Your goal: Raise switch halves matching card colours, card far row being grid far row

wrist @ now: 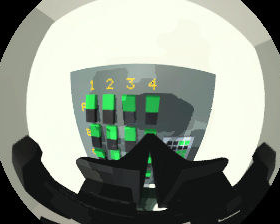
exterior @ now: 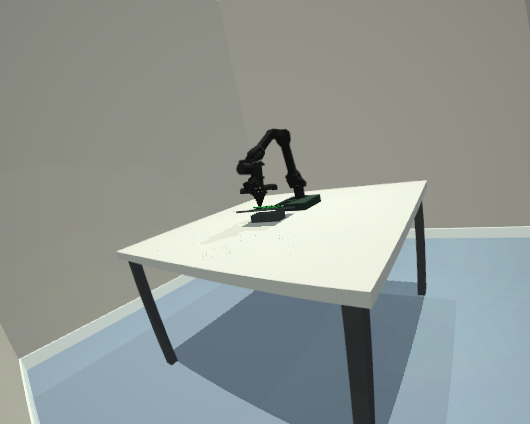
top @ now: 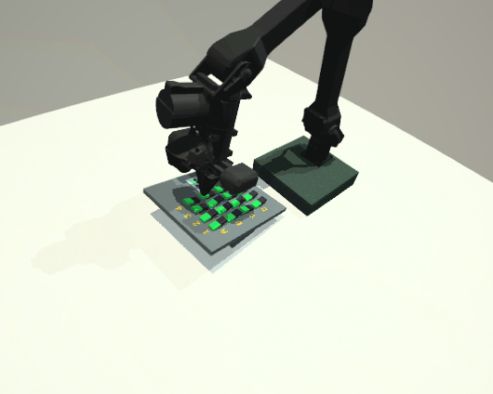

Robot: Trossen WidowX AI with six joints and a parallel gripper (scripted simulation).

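Four numbered columns of switches (top: 214, 225) (wrist: 92, 101), set in grey panel (top: 221, 242) (exterior: 243, 211) (wrist: 141, 72). Panel on dark block (top: 239, 242) (exterior: 268, 217), up off desk (top: 310, 302) (exterior: 283, 260) (wrist: 116, 35). Pincer (top: 205, 192) (exterior: 260, 205) (wrist: 149, 136) together, nothing clamped, pointing down over column 4, around row B by the wrist view. Contact with any switch: cannot tell. Card (top: 192, 182) (wrist: 190, 140) beside column 4, partly hidden in top view; squares too small to match safely.

Handling, as judged: light, stiff little rockers, probably hard and smooth, likely to tip over centre under a short push. Not for grasping. Best pressed near outer edge of raised half, straight down, with joined tips. Too near the pivot, likely no flip; too far out, likely a slide off or a bump to the next row. Close spacing, so small aim error costly. Gentle force advised, given panel overhang past block. Likely step: lining up on, or pressing, one column 4 switch. Progress unclear. Lift straight up before any sideways move.
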